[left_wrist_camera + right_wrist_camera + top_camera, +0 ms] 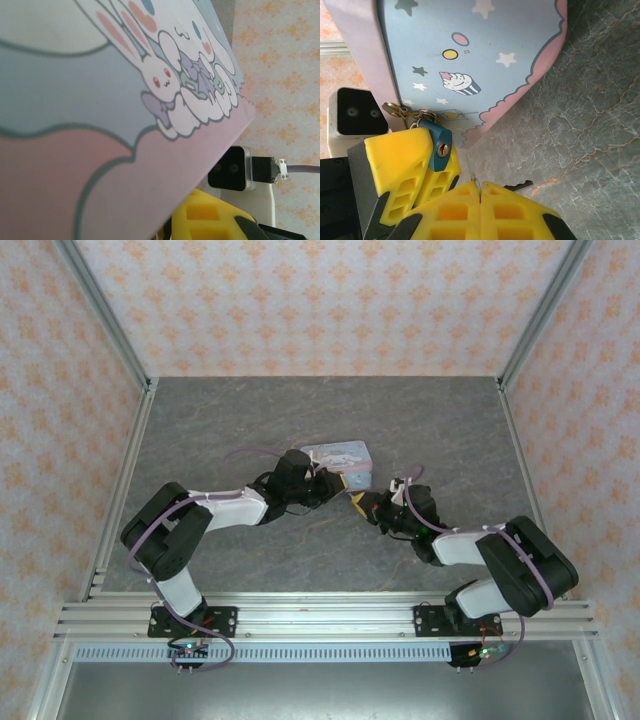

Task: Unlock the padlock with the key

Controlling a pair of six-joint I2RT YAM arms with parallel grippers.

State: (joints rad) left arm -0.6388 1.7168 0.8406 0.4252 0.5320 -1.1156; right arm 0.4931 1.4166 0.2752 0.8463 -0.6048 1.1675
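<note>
My left arm reaches inward from the left, its gripper point(338, 482) clamped on the blue padlock point(440, 145), which hangs from the cartoon-printed tin point(485, 60). Just right of it, my right gripper point(480, 189) has its fingertips pressed together, pinching the key point(471, 170), seen as a thin sliver.

tin point(470, 50): looks like printed sheet metal, smooth, soft sheen

padlock point(438, 136): smooth teal body, slightly glossy, brassy keyhole, bare shiny metal shackle

hasp point(395, 107): thin bright metal, kinda gold-toned

left gripper fingers point(395, 160): matt yellow plastic, faintly grainy

right gripper fingers point(515, 210): same matt yellow plastic

table point(590, 125): grey stone-look top, pale veins, pretty matt

walls point(300, 300): matt, wallpaper-ish orange print

frame rails point(300, 615): plain silver metal, dull satin finish

arm shells point(230, 505): smooth white and black plastic
</note>
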